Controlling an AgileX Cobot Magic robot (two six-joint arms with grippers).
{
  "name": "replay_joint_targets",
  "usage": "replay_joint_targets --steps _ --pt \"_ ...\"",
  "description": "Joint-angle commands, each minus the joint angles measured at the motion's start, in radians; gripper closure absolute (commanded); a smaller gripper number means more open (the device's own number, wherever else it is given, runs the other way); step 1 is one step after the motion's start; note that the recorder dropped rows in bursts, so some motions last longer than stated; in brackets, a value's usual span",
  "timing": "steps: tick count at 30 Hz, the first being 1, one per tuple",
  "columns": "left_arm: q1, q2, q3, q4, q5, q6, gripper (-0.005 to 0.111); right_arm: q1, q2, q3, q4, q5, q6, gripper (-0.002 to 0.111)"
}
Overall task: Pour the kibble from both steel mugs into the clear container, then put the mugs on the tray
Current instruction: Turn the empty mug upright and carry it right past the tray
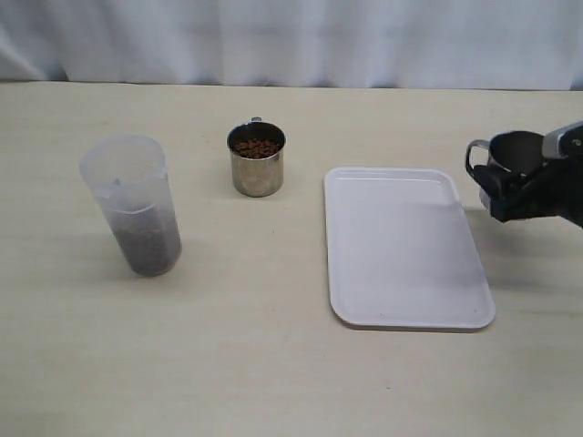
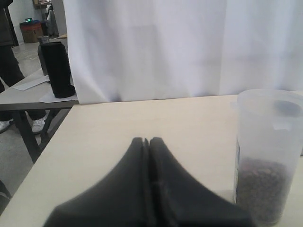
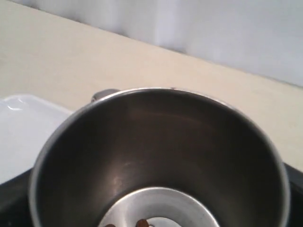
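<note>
The clear container [image 1: 132, 205] stands upright at the table's left, with kibble [image 1: 150, 244] filling its bottom half. One steel mug [image 1: 256, 168], full of kibble [image 1: 256, 147], stands mid-table at the back. The white tray [image 1: 405, 246] lies bare to its right. Past the tray's far right corner, my right gripper [image 1: 508, 193] is shut on the second steel mug [image 1: 517, 150], held upright above the table. In the right wrist view this mug [image 3: 156, 156] is almost empty, with a couple of pellets [image 3: 141, 222] on its bottom. My left gripper [image 2: 146, 140] is shut on nothing, with the container [image 2: 267, 156] beside it.
A white curtain [image 1: 291, 41] hangs along the table's far edge. In the left wrist view, the table's side edge [image 2: 47, 146] drops to the floor. Beyond it stands another table with a black cylinder [image 2: 57, 71] on it.
</note>
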Motion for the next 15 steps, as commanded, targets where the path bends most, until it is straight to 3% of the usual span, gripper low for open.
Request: replay_joint_targets --steps 1,10,15 --pt "-0.001 -0.002 0.003 -0.003 -0.01 -0.001 0.107 -0.043 0.107 0.004 0.002 -0.103 -0.012 0.104" --pt "-0.001 -0.002 0.003 -0.003 -0.006 -0.001 0.107 -0.045 0.252 -0.041 0.014 -0.115 -0.064 0.104" --pt "-0.001 -0.002 0.003 -0.003 -0.006 -0.001 0.107 -0.045 0.345 -0.101 -0.182 -0.143 -0.064 0.104"
